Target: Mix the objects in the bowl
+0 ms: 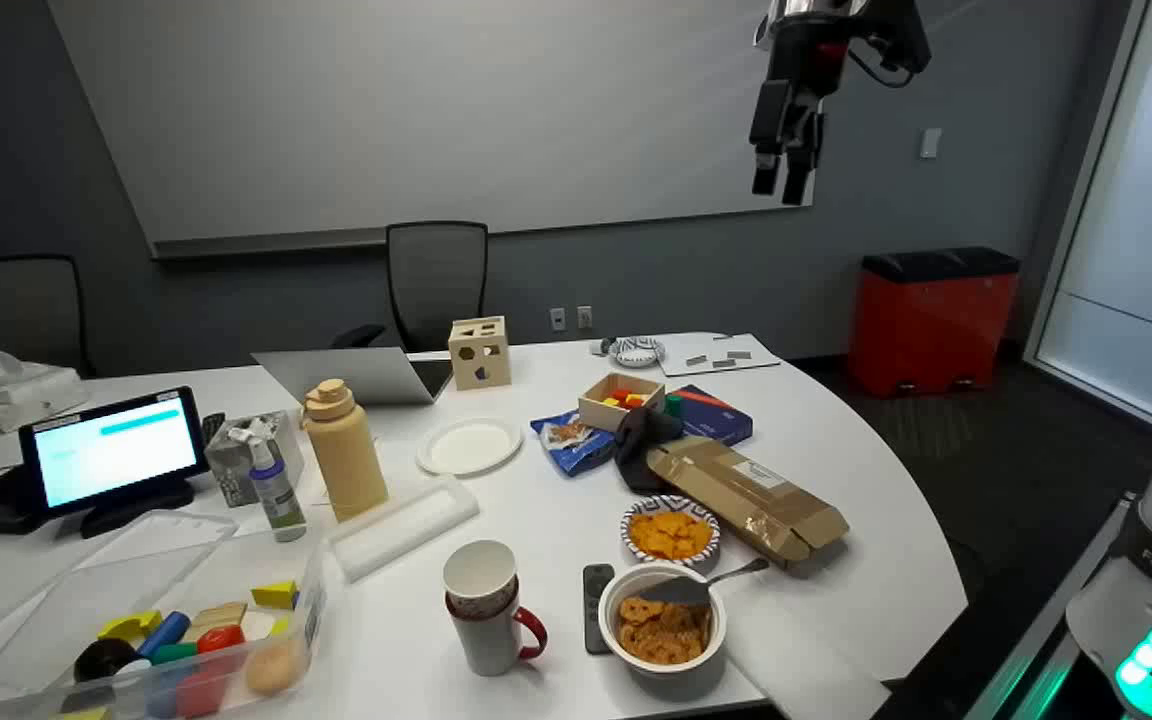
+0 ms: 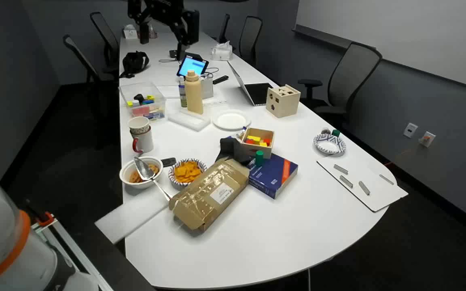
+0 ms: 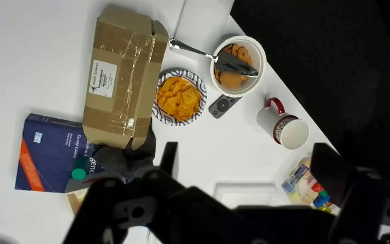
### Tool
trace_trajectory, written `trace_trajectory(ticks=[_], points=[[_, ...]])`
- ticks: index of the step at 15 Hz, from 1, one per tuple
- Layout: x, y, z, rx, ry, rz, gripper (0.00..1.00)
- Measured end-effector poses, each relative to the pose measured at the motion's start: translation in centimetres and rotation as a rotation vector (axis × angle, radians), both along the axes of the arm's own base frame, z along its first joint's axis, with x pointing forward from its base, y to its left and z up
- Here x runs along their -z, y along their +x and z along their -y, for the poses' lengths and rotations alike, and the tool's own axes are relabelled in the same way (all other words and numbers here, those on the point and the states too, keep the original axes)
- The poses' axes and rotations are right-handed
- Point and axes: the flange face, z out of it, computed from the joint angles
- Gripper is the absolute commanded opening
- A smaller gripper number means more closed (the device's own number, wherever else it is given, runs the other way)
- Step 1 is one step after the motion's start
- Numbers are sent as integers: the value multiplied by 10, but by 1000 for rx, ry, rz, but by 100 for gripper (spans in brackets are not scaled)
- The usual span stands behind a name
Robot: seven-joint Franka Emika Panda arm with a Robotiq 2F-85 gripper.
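The white bowl (image 1: 719, 627) stands near the table's edge and shows in both exterior views (image 2: 135, 185) and in the wrist view (image 3: 259, 57). It holds the objects, orange-brown snack bits (image 1: 661, 640), partly covered by a metal serving spatula (image 1: 681, 590). The spatula's blade lies inside the bowl, and its handle leans over the rim toward a cardboard box. My gripper (image 1: 781, 186) hangs high above the table, well apart from the bowl. In the wrist view, the gripper (image 3: 245, 148) has its fingers wide apart with nothing between them.
Beside the bowl are a patterned bowl of bright orange chips (image 3: 179, 98), a dark remote (image 3: 222, 105) and a red-handled mug (image 3: 270, 118) with a cup stacked in it. The cardboard box (image 2: 212, 194), a blue book (image 2: 273, 173) and a tan bottle (image 2: 193, 95) also stand on the table.
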Motion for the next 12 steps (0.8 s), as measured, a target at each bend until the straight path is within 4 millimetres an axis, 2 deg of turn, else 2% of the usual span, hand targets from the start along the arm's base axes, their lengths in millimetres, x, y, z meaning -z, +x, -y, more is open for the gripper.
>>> trace_trajectory(ticks=[7,9,12], points=[[5,2,-2,0,-7,-12,100],[21,9,-4,-21,-11,-49,100],[67,27,-7,-90,-3,-139,100]])
